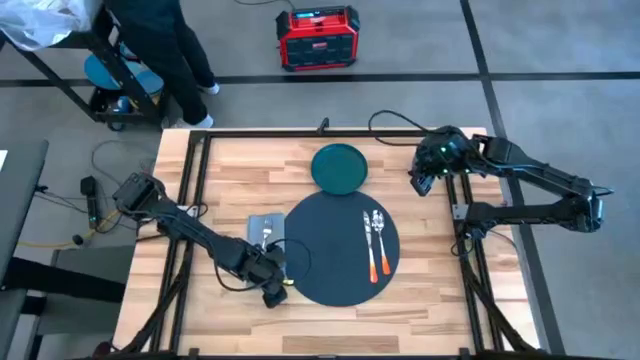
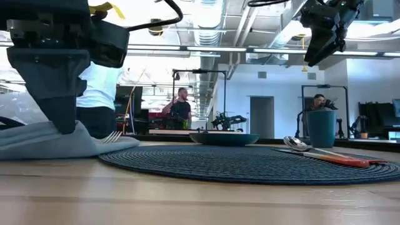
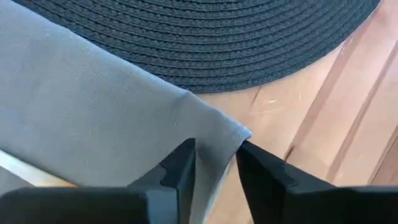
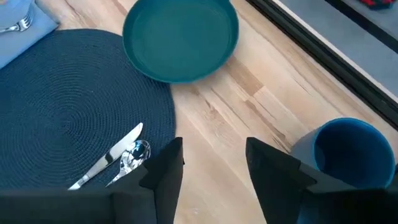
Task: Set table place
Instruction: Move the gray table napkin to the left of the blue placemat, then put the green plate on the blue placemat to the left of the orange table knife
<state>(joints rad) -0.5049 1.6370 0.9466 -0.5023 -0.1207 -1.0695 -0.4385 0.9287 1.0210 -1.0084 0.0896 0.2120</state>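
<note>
The round charcoal table place [image 1: 335, 250] lies mid-table, with an orange-handled knife and spoon [image 1: 375, 242] on its right half. A dark green plate [image 1: 340, 167] sits at its far edge. A grey napkin [image 3: 93, 118] with a fork [image 1: 265, 232] on it lies just left of the mat. My left gripper [image 3: 214, 163] is down at the napkin's near right corner, open around it. My right gripper [image 4: 214, 168] hangs open and empty, high above the table's far right, near a blue cup [image 4: 345, 149]. My left gripper is open around the grey napkin at its corner [image 3: 217, 134] next to the mat, the cloth running in between the two fingers. The fingers come from above, pointing down. The napkin's corner tip [image 3: 244, 133] and the rest of the cloth lie on the table, bunched up around the fingers [image 2: 65, 140].
Bare wood shows on the table [image 1: 430, 290] to the mat's right and near side. The blue cup [image 2: 322, 128] stands at the far right. Off the table are a red box [image 1: 317, 38] on the floor and people in the room behind.
</note>
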